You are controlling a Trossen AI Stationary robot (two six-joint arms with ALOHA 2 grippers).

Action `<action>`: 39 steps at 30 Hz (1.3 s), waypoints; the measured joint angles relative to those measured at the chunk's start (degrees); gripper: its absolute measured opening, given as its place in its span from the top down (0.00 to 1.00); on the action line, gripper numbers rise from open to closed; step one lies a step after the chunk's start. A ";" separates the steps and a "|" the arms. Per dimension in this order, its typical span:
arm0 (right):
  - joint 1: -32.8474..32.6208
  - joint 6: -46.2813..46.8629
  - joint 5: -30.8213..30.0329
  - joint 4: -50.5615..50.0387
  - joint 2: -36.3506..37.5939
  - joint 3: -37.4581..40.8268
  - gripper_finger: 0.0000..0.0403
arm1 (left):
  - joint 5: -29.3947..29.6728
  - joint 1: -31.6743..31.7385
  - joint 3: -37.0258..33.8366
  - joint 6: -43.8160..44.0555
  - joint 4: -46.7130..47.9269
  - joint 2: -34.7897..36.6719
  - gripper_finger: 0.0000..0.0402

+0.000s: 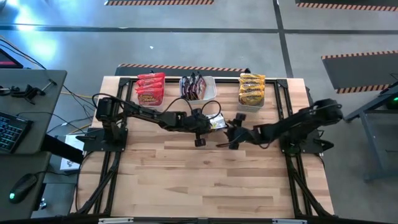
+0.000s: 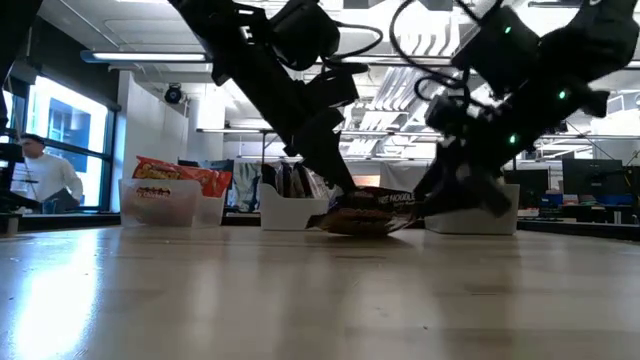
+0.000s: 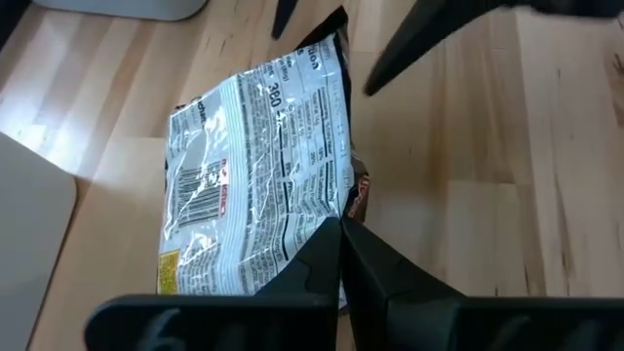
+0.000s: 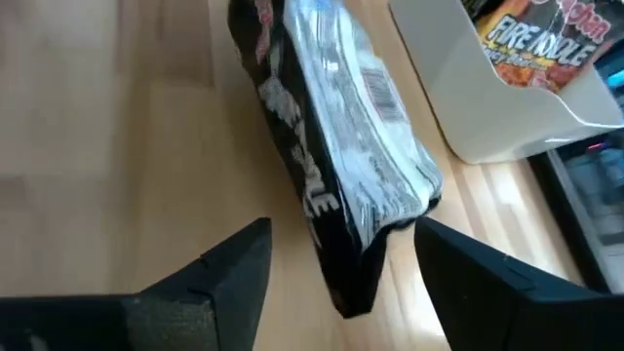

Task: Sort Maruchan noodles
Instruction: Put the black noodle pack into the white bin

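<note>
A dark Maruchan noodle packet [image 3: 258, 185], its white printed back showing in the left wrist view, sits mid-table just in front of the tubs. My left gripper [image 1: 209, 123] is shut on it. My right gripper [image 4: 336, 268] is open, with one finger on each side of the packet's other end [image 4: 356, 273], touching nothing. At the far edge stand three tubs: red packets [image 1: 150, 89] in the left one, dark packets [image 1: 195, 86] in the middle one, yellow packets [image 1: 252, 89] in the right one. My left gripper pinches the packet's edge [image 3: 327, 216] between its two shut fingers, coming slanting down from the table's left. The packet is tilted up on edge [image 2: 370, 208]. Its lower side is at or just above the table; I cannot tell which.
The middle white tub [image 4: 507, 107] stands close behind the packet. The near half of the wooden table [image 1: 205, 180] is bare board. A desk with a keyboard [image 1: 12, 130] stands off the table's left side. In the low view a person [image 2: 45, 175] shows far off in the room.
</note>
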State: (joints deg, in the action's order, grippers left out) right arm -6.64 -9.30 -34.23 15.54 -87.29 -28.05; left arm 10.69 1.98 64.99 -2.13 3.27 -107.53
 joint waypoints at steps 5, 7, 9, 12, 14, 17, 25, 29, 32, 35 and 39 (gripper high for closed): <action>0.62 -6.11 -2.71 7.65 -5.37 0.00 0.42 | -0.17 0.00 0.00 0.00 -0.09 0.00 1.00; 1.01 -7.40 -2.20 9.94 -6.71 0.00 0.45 | -0.19 0.00 0.00 0.17 -0.11 0.00 1.00; 1.38 -7.71 -1.60 11.26 -7.20 0.02 0.50 | -0.52 0.00 0.00 0.53 -0.07 0.02 1.00; 1.80 -7.66 -1.20 11.97 -7.28 0.00 0.63 | -1.44 0.00 -0.02 0.94 0.21 0.85 1.00; 1.88 -7.74 -1.35 12.54 -7.28 0.01 0.72 | -1.63 0.00 0.04 0.94 0.14 1.41 1.00; 1.88 -7.70 -1.32 13.12 -7.24 0.01 0.86 | -1.68 0.31 0.02 1.11 1.11 2.81 1.00; 2.01 -7.42 2.31 12.87 -2.84 0.02 0.97 | -1.61 1.42 0.02 2.13 3.89 8.03 0.92; 3.14 -4.58 8.17 9.91 1.34 -0.72 0.99 | -2.99 1.40 0.04 1.85 4.37 10.88 0.81; 4.61 -1.30 12.98 4.65 3.46 -3.43 0.99 | -5.07 1.24 1.35 2.52 5.74 11.61 0.72; 5.72 1.12 16.23 -0.54 3.83 -6.70 0.99 | -5.79 0.78 4.60 2.72 10.18 11.04 0.63; 6.53 2.97 18.16 -4.14 3.46 -10.42 1.00 | -4.57 -0.29 9.25 0.74 16.07 9.44 0.52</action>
State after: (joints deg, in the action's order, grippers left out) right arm -0.11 -6.33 -16.07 11.40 -83.83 -38.47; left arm 6.12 1.69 74.24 -1.39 19.34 -98.09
